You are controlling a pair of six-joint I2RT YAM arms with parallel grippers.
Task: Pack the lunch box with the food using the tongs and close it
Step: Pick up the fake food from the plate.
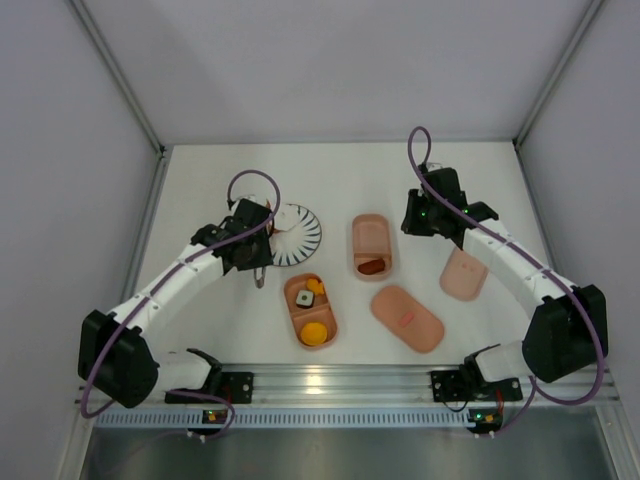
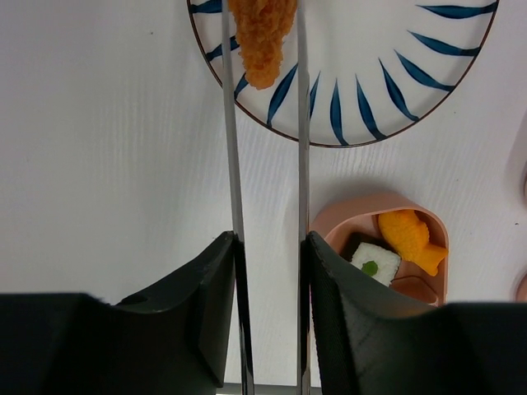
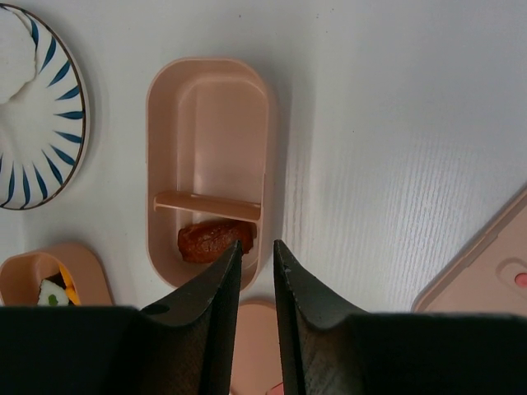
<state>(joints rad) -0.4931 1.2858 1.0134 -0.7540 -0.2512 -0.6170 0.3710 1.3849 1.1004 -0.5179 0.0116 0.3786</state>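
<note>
Two pink trays show in the top view: the lower tray (image 1: 289, 312) left of centre and the upper tray (image 1: 371, 235) at centre. There are two lids, the red-marked lid (image 1: 407, 318) and the second lid (image 1: 464, 273), both right of centre. There is one striped plate (image 1: 300, 238) and one pair of tongs (image 2: 235, 164). The food comes to six pieces: a fried piece (image 2: 261, 37), a flat white piece, a fish-shaped piece (image 2: 409, 239), a rice roll (image 2: 375, 262), an orange ball (image 1: 314, 333) and a brown piece (image 3: 212, 239).

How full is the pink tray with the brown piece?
Mostly empty: the tray holds just one brown piece at one end; its bigger compartment is bare.
</note>
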